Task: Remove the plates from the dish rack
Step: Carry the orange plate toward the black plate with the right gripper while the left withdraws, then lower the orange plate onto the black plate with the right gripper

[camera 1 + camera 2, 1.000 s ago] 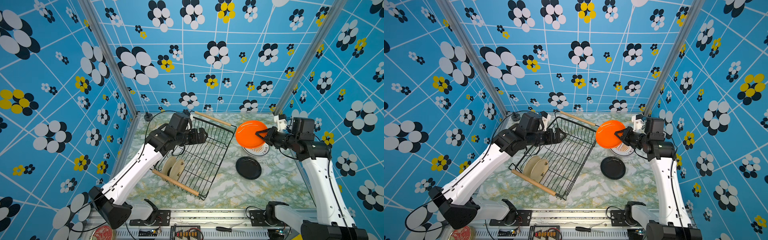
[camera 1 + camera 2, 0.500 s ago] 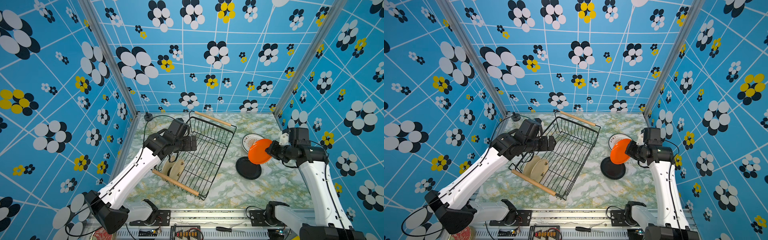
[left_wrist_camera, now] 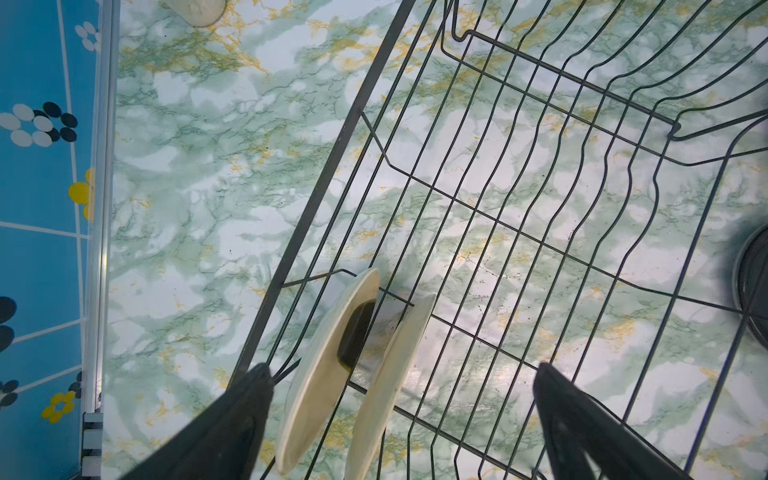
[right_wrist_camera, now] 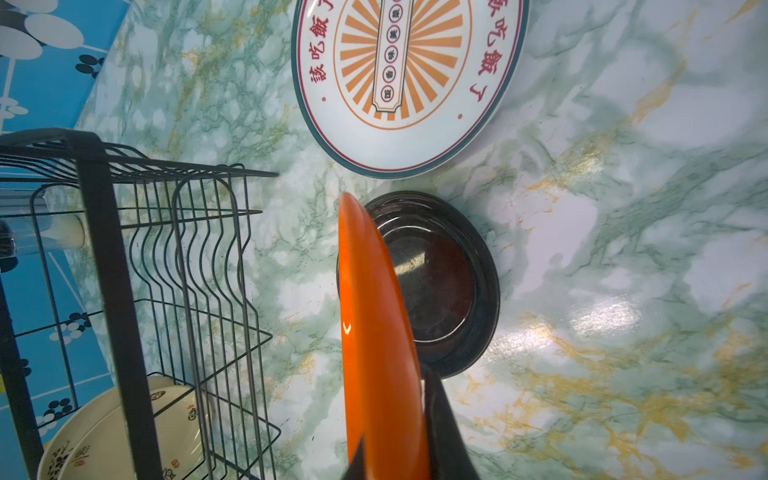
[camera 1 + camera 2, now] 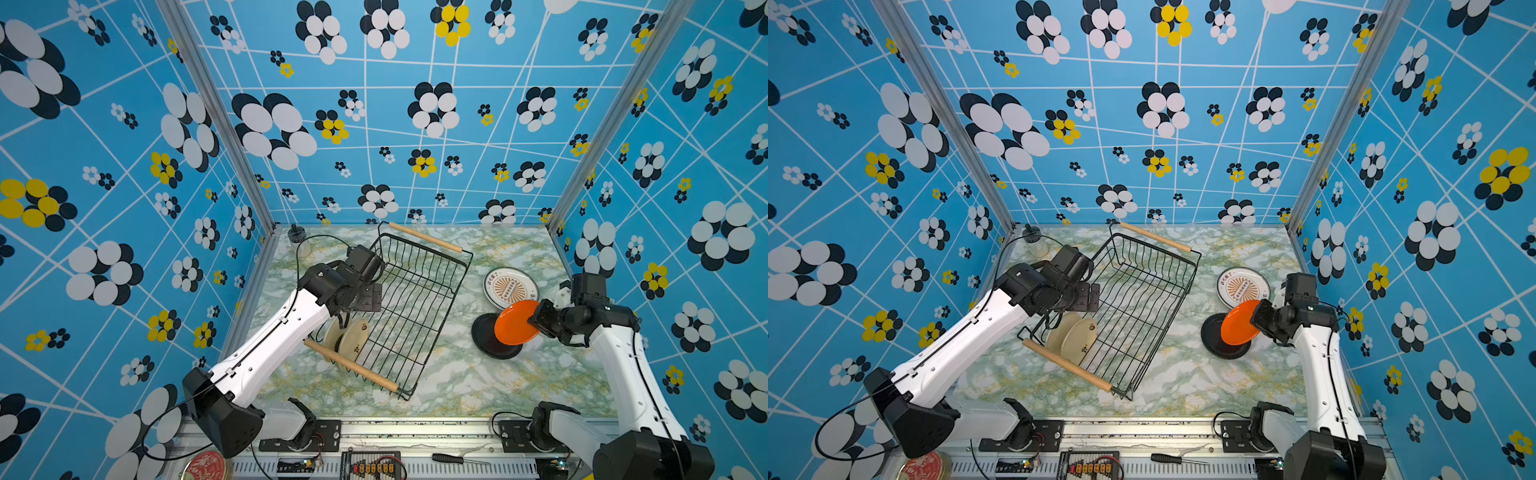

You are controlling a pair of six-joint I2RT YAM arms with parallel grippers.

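item: orange plate (image 5: 513, 322). location: right side of the marble table (image 5: 457, 382), off the surface, partly over the black plate (image 5: 485, 345) and just near of the printed white plate (image 5: 509, 284), both of which lay flat outside the rack. held by: right gripper (image 5: 534, 320), jaws pinched narrow on the plate's rim. reason, as judged: a thin disc offers a two-finger tool little but its edge, and the spot over the black plate suggested a stack was intended. orientation: tilted steeply, nearly edge-on in the right wrist view (image 4: 370, 311), the broad face turned toward the rack side; being round it had no long axis of its own, but its plane ran straight out from the jaws.

item: two cream plates (image 5: 353, 338). location: in the dish rack (image 5: 411, 307), at the end by the nearer wooden handle. orientation: on edge, side by side, leaning the same way, propped by the wires as the rack was made to do.

item: dish rack. long axis diagonal on the table, handle to handle; otherwise bare.

item: left gripper (image 3: 403, 368). jaws spread wide, holding nothing, above the cream plates, which showed between the fingers (image 3: 249, 399) in the left wrist view; no contact was visible. judged ready to take one.

progress, as judged: three out, two to go.
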